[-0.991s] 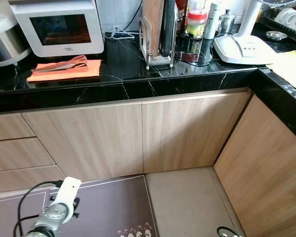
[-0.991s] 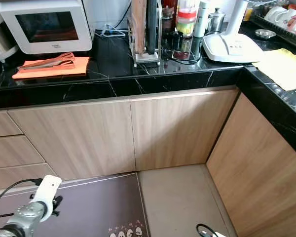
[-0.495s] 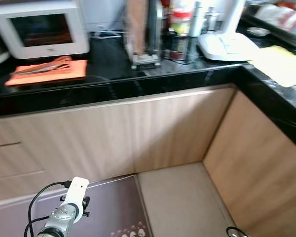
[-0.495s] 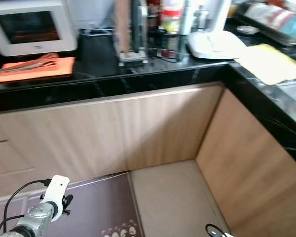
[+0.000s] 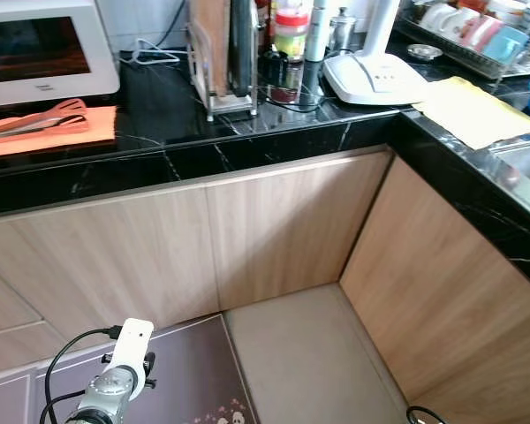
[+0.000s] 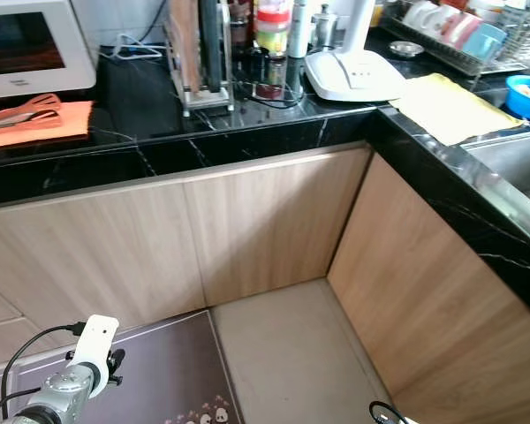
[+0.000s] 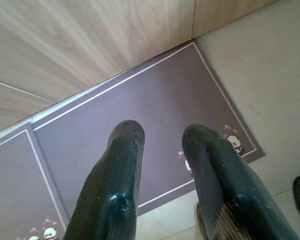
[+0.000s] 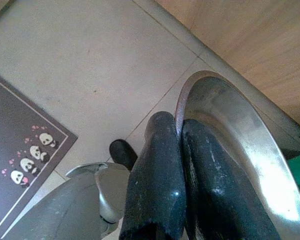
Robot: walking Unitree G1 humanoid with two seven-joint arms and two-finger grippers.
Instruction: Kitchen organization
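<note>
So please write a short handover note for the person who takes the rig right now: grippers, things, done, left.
Left gripper: fingers open, holding nothing, hanging low over the dark floor mat in front of the cabinets.
Right gripper: fingers shut on the rim of a shiny metal bowl, held low above the floor tiles.
On the black counter: orange cloth with tongs, yellow cloth beside the sink, dish rack at the back.
Done: the bowl is in hand.
Left: the bowl is not yet put down; its destination cannot be told.

Bright, even daylight, sharp focus (glare on the steel rim (image 8: 250, 135)).
</note>
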